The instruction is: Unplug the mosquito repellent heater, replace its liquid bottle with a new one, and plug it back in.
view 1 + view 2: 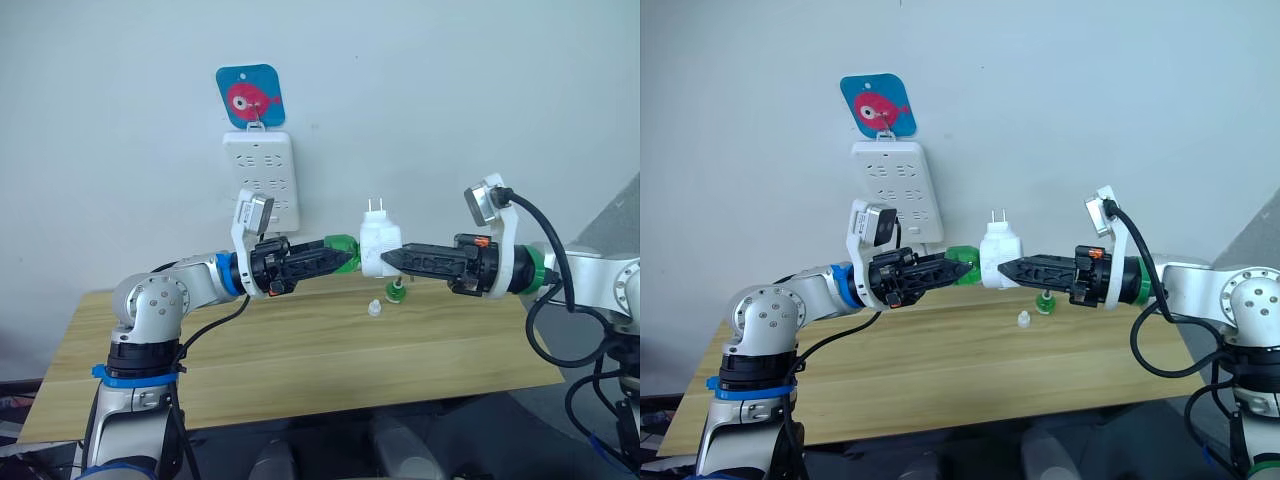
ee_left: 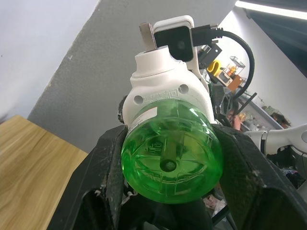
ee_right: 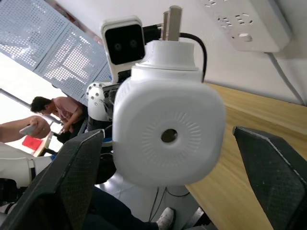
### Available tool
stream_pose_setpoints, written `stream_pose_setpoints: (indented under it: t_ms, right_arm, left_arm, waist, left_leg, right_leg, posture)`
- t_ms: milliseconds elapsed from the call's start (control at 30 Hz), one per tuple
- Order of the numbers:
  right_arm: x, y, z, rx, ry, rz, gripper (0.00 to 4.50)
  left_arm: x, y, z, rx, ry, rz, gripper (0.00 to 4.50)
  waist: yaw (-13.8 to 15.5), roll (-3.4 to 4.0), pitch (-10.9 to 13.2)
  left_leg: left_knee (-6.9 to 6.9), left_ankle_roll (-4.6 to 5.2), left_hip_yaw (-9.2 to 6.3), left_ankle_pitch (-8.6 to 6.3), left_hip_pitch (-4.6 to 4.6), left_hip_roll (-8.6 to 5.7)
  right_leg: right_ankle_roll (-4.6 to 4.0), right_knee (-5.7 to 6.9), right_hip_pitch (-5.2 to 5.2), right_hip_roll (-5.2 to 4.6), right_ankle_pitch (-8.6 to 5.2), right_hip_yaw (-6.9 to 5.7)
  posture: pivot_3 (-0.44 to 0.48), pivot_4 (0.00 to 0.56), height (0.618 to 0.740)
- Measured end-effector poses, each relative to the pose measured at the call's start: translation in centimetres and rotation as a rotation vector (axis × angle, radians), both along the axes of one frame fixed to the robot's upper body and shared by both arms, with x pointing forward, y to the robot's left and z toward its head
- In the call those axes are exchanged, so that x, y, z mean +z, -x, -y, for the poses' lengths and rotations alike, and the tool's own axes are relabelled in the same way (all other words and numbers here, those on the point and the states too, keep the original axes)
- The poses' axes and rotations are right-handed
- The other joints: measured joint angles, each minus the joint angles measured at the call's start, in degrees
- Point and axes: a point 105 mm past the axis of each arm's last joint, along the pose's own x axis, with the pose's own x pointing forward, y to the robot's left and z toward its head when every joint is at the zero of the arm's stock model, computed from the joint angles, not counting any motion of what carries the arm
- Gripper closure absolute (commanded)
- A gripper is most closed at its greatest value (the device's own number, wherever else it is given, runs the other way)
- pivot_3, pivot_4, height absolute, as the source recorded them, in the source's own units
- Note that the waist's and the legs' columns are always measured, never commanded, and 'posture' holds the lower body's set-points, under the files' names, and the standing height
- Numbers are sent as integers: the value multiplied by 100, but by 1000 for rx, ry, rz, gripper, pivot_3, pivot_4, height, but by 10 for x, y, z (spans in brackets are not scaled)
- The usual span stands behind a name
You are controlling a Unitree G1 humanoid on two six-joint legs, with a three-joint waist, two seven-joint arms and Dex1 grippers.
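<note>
Left gripper [image 1: 345,258] nearest the lens: jaws clamped on green liquid bottle [image 2: 171,154], one finger on each side of its body. Bottle base faces the left wrist cam; bottle neck is seated in the mosquito repellent heater [image 1: 378,245].

Heater is unplugged, held in mid-air above the bench [image 1: 300,350], between the two grippers, in front of the wall. Two metal prongs [image 1: 375,207] point up. Its round face with the small dark hole [image 3: 168,135] is turned toward the right wrist cam.

Right gripper [image 1: 390,262]: fingertips meet the heater's side opposite the bottle in the head views. In the right wrist view the jaws stand wide, one finger well off each side of the heater body, no pad visibly touching. So jaws apart, not clamped.

Both arms roughly horizontal, tips pointing at each other, heater plus bottle in line between them.

White power strip [image 1: 260,180] is mounted upright on the wall behind the left arm, hanging below a blue tag with a red fish [image 1: 250,96]. Nothing plugged into the sockets facing the camera.

On the bench under the right gripper: small white cap-like piece [image 1: 374,308] and, just beside it toward the wall, a small green item [image 1: 395,293], partly hidden; cannot tell what it is.

A person [image 3: 57,112] is seated in the background of the right wrist view.
</note>
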Motion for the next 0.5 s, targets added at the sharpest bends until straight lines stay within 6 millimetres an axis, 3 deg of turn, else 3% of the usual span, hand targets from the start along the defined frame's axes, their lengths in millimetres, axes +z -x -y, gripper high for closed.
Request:
stream_pose_setpoints:
  t_ms: [100,200,500]
  right_arm:
    - [1,0,-3,14,-18,-17,583]
    - [2,-3,-2,12,-42,-34,1521]
    - [5,-3,-4,20,-44,-30,1526]
  left_arm:
    - [0,0,0,-2,1,0,2157]
    - [0,1,-1,-5,8,0,2157]
    - [1,0,-2,0,18,20,2157]
  waist:
    - [2,0,0]
    - [3,0,0]
    - [5,0,0]
  left_leg:
    - [-1,0,-1,0,-1,0]
    - [0,0,0,0,-1,0]
    - [0,0,-1,0,-1,0]
  right_leg:
    - [0,0,0,0,0,-1]
    - [0,0,-1,0,0,0]
    - [0,0,-1,0,0,-1]
  posture:
    - [-208,48,740]
    - [-208,48,740]
    - [-208,48,740]
